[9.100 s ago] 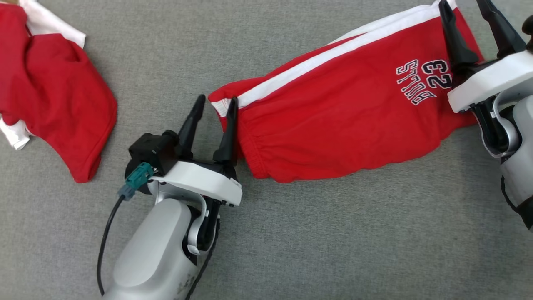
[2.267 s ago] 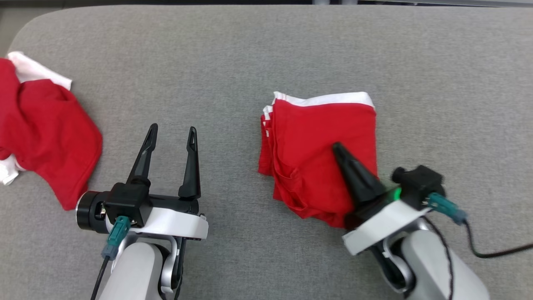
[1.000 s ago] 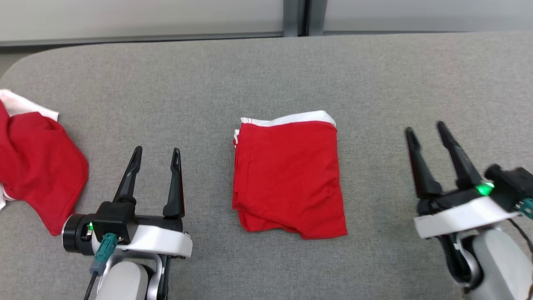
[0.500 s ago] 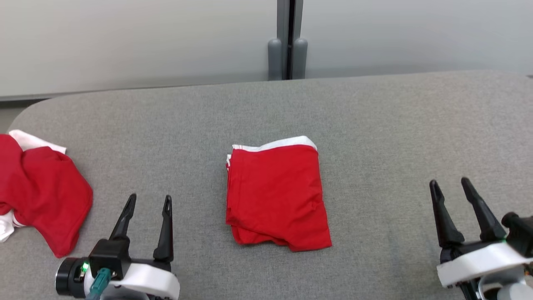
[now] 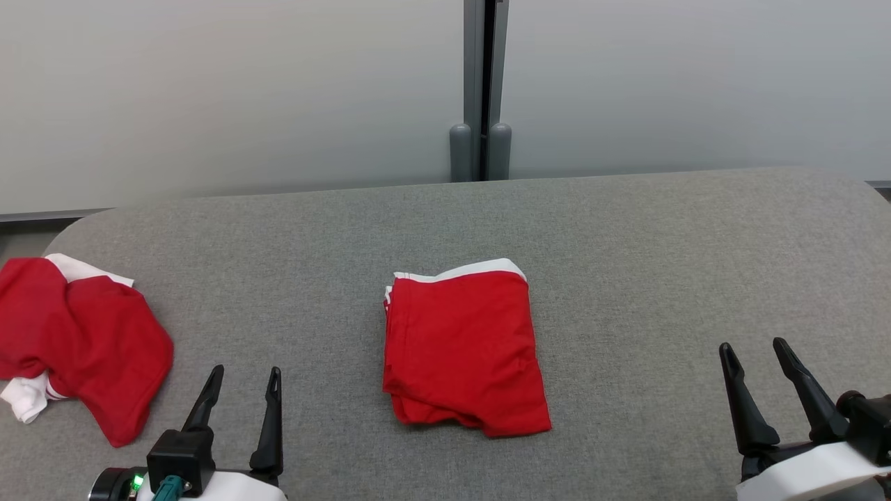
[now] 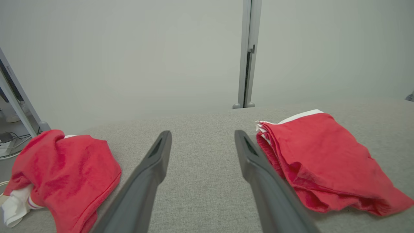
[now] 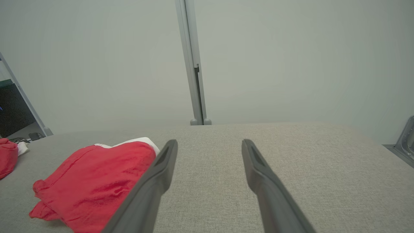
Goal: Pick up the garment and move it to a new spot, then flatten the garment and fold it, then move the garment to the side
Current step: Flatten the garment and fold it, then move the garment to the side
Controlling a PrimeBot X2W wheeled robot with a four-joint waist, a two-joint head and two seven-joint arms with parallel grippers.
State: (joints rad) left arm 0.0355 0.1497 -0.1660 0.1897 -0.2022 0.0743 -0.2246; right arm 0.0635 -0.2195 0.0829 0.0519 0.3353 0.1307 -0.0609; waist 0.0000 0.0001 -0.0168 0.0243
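Red fabric with white trim: the garment lies folded into a compact rectangle of several layers near the middle of the grey tabletop. The white band is at its far edge, and the near edge is slightly ragged with the layers showing.

Folding is judged complete. Flattening is judged complete too, as the top face is smooth apart from minor creases. The final step, moving the garment to the side, appears outstanding, since the bundle sits centrally between the two arms rather than at an edge.

The left gripper stands at the near left of the tabletop, its fingers spread wide and holding nothing, well apart from the garment. The right gripper stands at the near right, its fingers likewise spread wide and empty, also clear of the garment.

A second red garment, crumpled with white showing, lies at the tabletop's left end and does not touch the folded one.

Remaining work, by judgement: take hold of the folded bundle without disturbing its layers and set it aside.
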